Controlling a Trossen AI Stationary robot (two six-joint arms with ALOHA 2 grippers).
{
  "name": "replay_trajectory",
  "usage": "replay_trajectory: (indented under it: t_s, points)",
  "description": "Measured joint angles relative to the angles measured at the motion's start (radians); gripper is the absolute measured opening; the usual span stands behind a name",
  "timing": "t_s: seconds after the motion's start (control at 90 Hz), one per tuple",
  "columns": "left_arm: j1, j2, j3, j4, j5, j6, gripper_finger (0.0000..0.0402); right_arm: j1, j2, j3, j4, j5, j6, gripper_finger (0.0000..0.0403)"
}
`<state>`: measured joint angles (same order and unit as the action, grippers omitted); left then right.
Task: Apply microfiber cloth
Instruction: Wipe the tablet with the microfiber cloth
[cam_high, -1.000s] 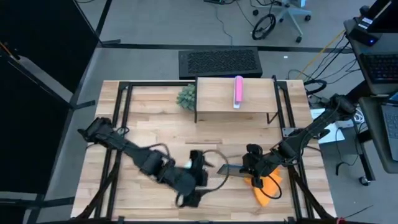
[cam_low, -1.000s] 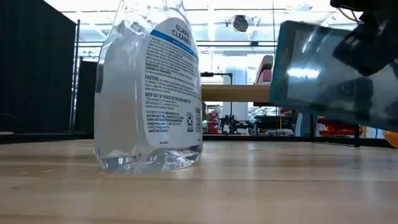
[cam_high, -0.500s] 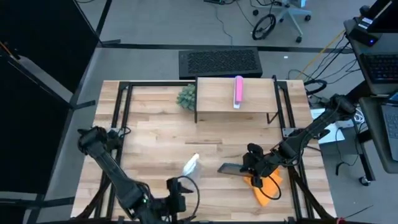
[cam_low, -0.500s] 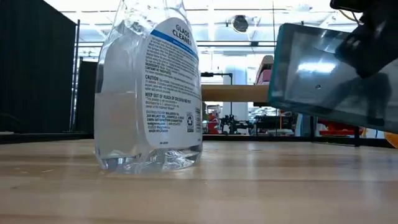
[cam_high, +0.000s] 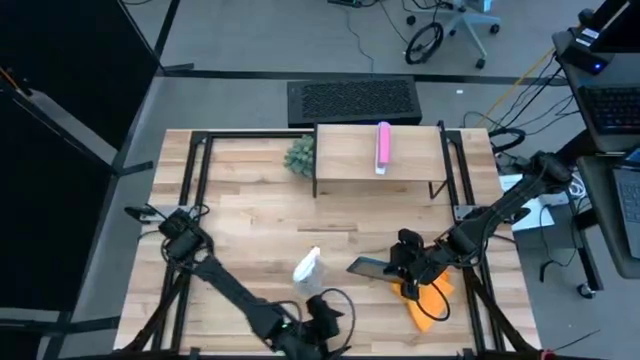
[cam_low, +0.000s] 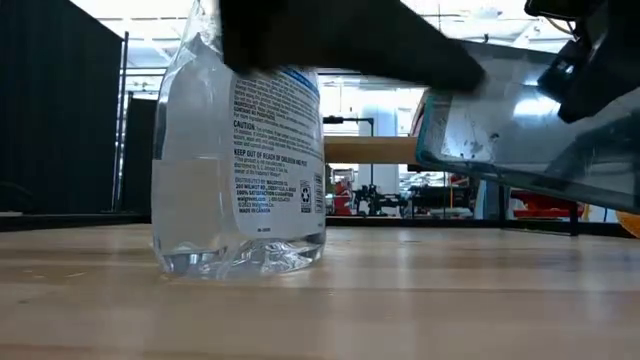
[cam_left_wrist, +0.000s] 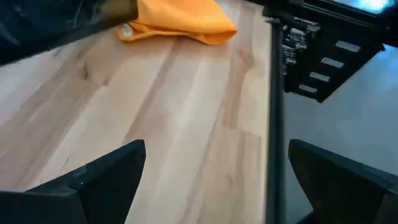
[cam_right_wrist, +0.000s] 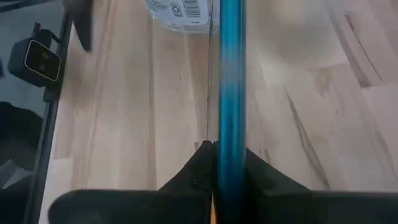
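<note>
The right gripper (cam_high: 400, 262) pinches the dark tablet (cam_high: 368, 268) by one edge and holds it off the table (cam_high: 250, 215), tilted. In the right wrist view the tablet (cam_right_wrist: 231, 93) shows edge-on as a thin blue line clamped between the two dark fingers (cam_right_wrist: 196, 171). The microfiber cloth (cam_high: 428, 300) lies bunched on the wood directly under and behind this claw, partly hidden by the arm from above.

The left gripper (cam_high: 322, 318) sits at the near edge of the table, its fingers (cam_left_wrist: 102, 177) spread wide with nothing between them. Ahead of it, across bare wood, the left wrist view shows the orange cloth (cam_left_wrist: 177, 22) clearly, rumpled and lying flat, which the high view only half shows.

Just beyond the left claw, to the left of the tablet, stands the clear spray bottle (cam_high: 307, 270), upright. In the low view the bottle (cam_low: 240, 150) fills the foreground, a dark blur of arm crossing its top, and the tablet's (cam_low: 530, 125) glossy face hangs to the side of it, clear of the table.

Farther off are a small green plant (cam_high: 299, 154) and a raised wooden shelf (cam_high: 350, 155) bearing a pink object (cam_high: 383, 146).
</note>
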<state>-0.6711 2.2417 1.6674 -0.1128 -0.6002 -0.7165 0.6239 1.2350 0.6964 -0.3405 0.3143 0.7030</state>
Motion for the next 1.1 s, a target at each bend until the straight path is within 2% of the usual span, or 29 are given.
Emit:
replay_trajectory:
  t_s: [0.1,0.2,0.467,0.633,0.711,0.889,1.1]
  points:
    - [0.024,0.007,0.001,-0.006,-0.06,-0.003,0.0381,0.0,0.0,0.0,0.0,0.023,-0.008,0.0009]
    - [0.048,0.01,0.001,-0.086,-0.095,-0.014,0.0381,0.0,0.0,0.0,0.0,0.043,-0.009,0.0009]
    - [0.084,0.01,0.001,-0.462,-0.175,-0.168,0.0381,0.014,0.008,0.0,0.0,0.054,-0.007,0.0009]
    - [0.114,0.011,-0.037,-0.639,-0.275,-0.228,0.0381,0.012,0.063,0.0,0.015,0.059,-0.016,0.0009]
    - [0.121,0.011,-0.041,-0.628,-0.27,-0.208,0.0381,0.01,0.103,0.0,0.034,0.059,-0.024,0.0009]
    - [0.123,0.01,-0.034,-0.436,-0.146,-0.024,0.0381,-0.012,0.184,0.006,0.069,0.045,-0.047,0.0009]
    - [0.146,-0.033,-0.027,-0.39,-0.111,0.06,0.0381,-0.03,0.183,0.005,0.084,0.039,-0.078,0.0009]
